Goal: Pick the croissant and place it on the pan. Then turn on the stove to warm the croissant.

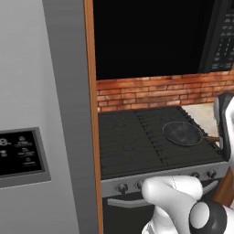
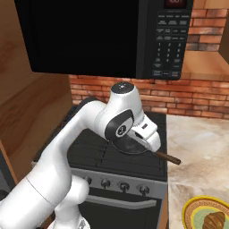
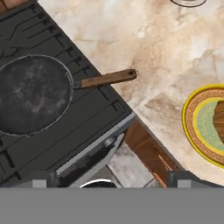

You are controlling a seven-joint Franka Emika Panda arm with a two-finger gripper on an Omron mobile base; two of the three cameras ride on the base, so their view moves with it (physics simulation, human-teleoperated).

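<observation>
The croissant [image 2: 215,220] lies on a yellow-rimmed plate [image 2: 192,213] on the counter right of the stove [image 1: 132,146]; in the hand view the croissant [image 3: 220,121] is cut off by the right edge. The dark pan [image 1: 182,132] sits empty on the stove's right front burner, its brown handle [image 3: 108,78] reaching out over the counter. My gripper [image 3: 111,183] hovers above the stove's front right corner, between pan and plate, open, with nothing between its fingertips [image 3: 40,182]. From the right base camera my hand covers part of the pan [image 2: 127,146].
A grey fridge [image 1: 41,137] with a black panel stands left of the stove behind a wooden side wall. A black microwave [image 2: 107,36] hangs above the cooktop. Round knobs [image 2: 105,183] line the steel front panel. The marble counter [image 3: 144,35] stretches right, backed by brick.
</observation>
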